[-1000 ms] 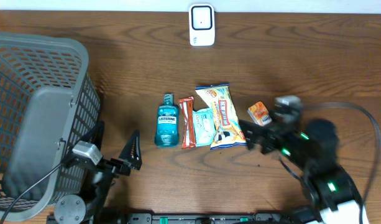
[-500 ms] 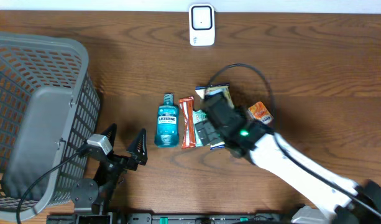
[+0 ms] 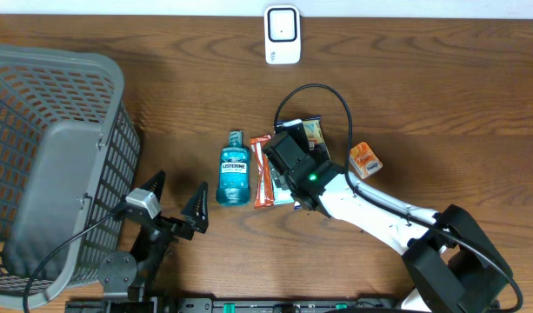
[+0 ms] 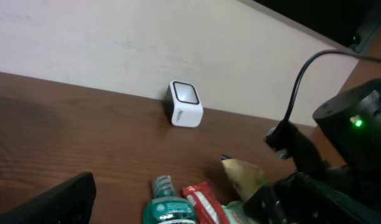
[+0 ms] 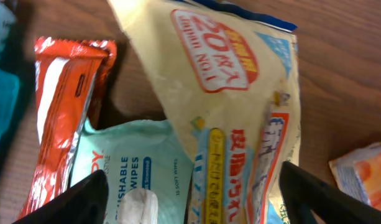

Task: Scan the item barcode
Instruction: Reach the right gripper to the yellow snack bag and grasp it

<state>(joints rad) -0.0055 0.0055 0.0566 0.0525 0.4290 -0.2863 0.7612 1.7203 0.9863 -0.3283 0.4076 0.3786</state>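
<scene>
Right tool (image 5: 193, 188) spread wide, straddling the yellow snack bag (image 5: 234, 106), possibly grazing it; left tool (image 3: 175, 194) gapes empty beside the basket (image 3: 118, 96).

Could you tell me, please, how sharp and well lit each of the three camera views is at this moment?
Overhead: evenly lit and sharp, the Listerine bottle label legible, a soft shadow beside the basket. Left wrist: dim and soft, the scanner slightly hazy. Right wrist: print on the yellow snack bag crisp, the right end effector a dark blur at the bottom corners.
</scene>
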